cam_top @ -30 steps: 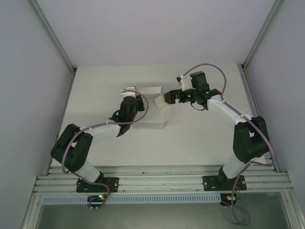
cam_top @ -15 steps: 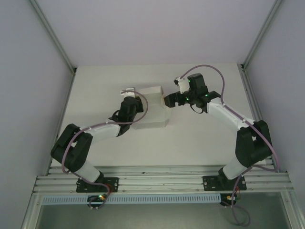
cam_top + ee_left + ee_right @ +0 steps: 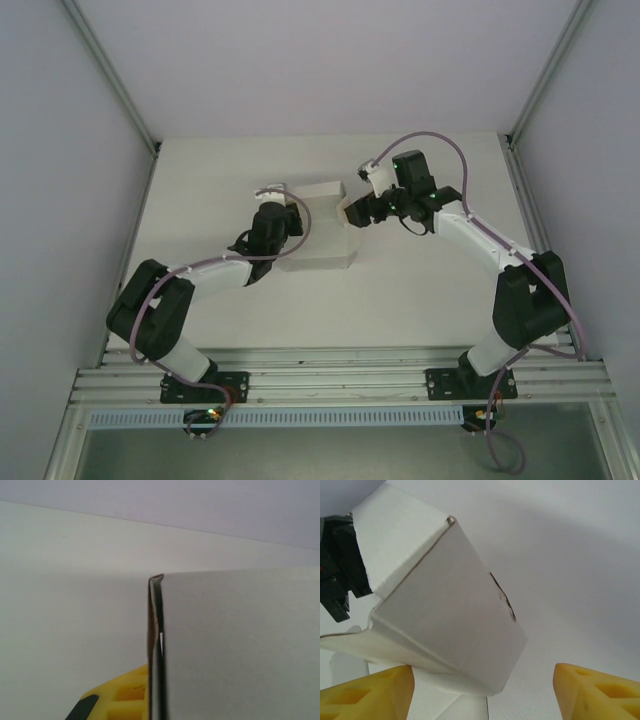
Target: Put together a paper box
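The paper box (image 3: 322, 240) is a white cardboard piece, partly folded, lying at the table's middle between both arms. My left gripper (image 3: 275, 200) stands at its left edge. In the left wrist view it (image 3: 157, 700) is shut on an upright wall of the box (image 3: 235, 645), seen edge-on, with one yellow finger (image 3: 117, 697) showing left of the wall. My right gripper (image 3: 350, 213) is at the box's right end, open. In the right wrist view its yellow fingers (image 3: 367, 690) stand wide apart under a folded end of the box (image 3: 450, 605).
The white table (image 3: 420, 290) is walled by pale panels left, right and behind. An aluminium rail (image 3: 340, 380) carrying both arm bases runs along the near edge. Bare table lies in front of the box and to its right.
The right gripper has turned and shifted slightly at the box's right end, and the flap there now lies lower. The left arm has hardly moved.
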Robot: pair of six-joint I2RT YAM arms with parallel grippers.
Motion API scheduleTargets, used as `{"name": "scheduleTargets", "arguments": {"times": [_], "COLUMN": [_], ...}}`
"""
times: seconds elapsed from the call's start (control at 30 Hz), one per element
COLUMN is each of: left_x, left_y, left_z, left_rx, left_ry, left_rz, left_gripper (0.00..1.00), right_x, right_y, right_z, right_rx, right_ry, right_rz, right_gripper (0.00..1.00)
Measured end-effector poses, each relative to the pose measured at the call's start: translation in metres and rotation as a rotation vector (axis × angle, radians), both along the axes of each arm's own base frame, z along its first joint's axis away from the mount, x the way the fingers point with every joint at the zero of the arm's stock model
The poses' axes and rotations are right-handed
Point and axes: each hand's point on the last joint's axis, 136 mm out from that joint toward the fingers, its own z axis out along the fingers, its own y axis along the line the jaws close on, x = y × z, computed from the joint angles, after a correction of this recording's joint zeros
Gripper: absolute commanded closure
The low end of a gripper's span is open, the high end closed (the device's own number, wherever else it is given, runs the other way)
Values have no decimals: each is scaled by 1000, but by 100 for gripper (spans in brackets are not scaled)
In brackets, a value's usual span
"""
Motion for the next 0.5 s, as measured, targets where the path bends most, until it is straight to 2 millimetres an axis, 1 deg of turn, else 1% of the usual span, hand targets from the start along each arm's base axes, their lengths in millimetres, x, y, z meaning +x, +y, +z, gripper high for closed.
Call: {"name": "scheduleTargets", "arguments": {"times": [0.13, 0.27, 0.3, 0.33, 0.4, 0.5], "left_x": [0, -1, -1, -1, 1, 2], "left_y": [-3, -7, -7, -8, -7, -7], "left_z": [2, 3, 3, 4, 5, 8], "left_rx": [-12, -22, -23, -25, -25, -24], "left_ry": [-3, -2, -1, -3, -5, -11], "left_rz": [-18, -38, -42, -44, -37, -31], "left_gripper": [100, 100, 100, 100, 100, 100], "right_x": [1, -1, -1, 0, 5, 16], "right_y": [5, 19, 24, 28, 30, 24], "right_z": [4, 5, 6, 8, 9, 9], "right_rx": [-8, -48, -60, -75, -107, -158], "right_ry": [-25, -72, -92, -118, -158, -213], "right_rz": [16, 29, 30, 22, -17, -114], "right_gripper": [30, 33, 35, 40, 48, 66]}}
